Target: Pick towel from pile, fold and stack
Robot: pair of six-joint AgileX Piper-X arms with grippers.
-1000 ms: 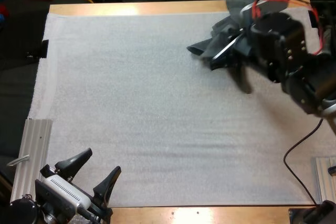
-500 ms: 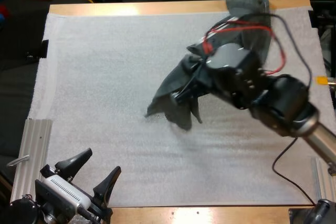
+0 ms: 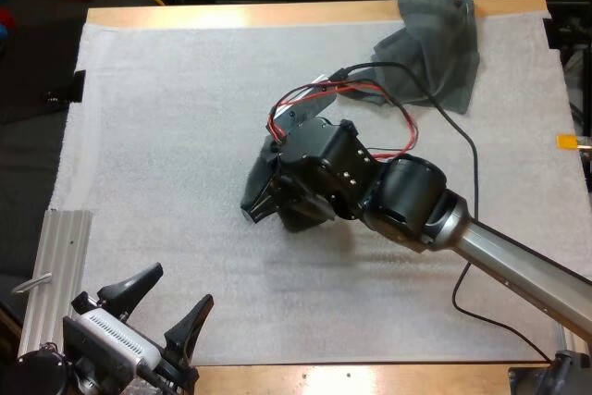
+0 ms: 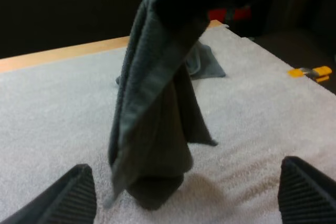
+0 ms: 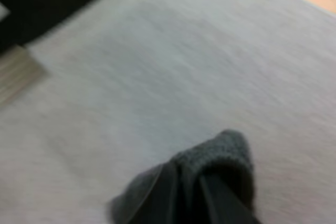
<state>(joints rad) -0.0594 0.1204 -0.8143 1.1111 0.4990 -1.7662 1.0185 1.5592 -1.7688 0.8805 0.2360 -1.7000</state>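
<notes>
1. Table (image 3: 277, 14): wooden. We see its pale edge along the far side of the high view.

2. Mat (image 3: 166, 136): white, and it covers nearly the whole tabletop.

3. Right arm (image 3: 407, 196): it comes in from the right edge of the high view and reaches to about the middle of the mat, with its black wrist pointing down.

4. Second towel (image 3: 435, 43): dark grey-green and crumpled. It lies at the far right corner of the mat, and part of it drapes over the far edge. It is well apart from both grippers.

5. Towel (image 4: 157, 119): dark grey-green. It hangs in long vertical folds under the right arm's wrist, near the middle of the mat. In the left wrist view its lower end appears to rest on the mat, with a shadow just beside it.

6. Right gripper (image 5: 191, 198): it is clamped on the towel. In the right wrist view we see its black fingers pressing a bunched fold from both sides, above bare mat.

7. Left gripper (image 3: 178, 286): it is at the near left corner of the mat. Its two black fingers are spread wide, hold nothing and stand clear of everything. In its own wrist view the hanging towel shows ahead of them, between the two tips.

8. Metal rail (image 3: 55, 275): ribbed and silver. It lies along the near left edge, just beside the left gripper.
</notes>
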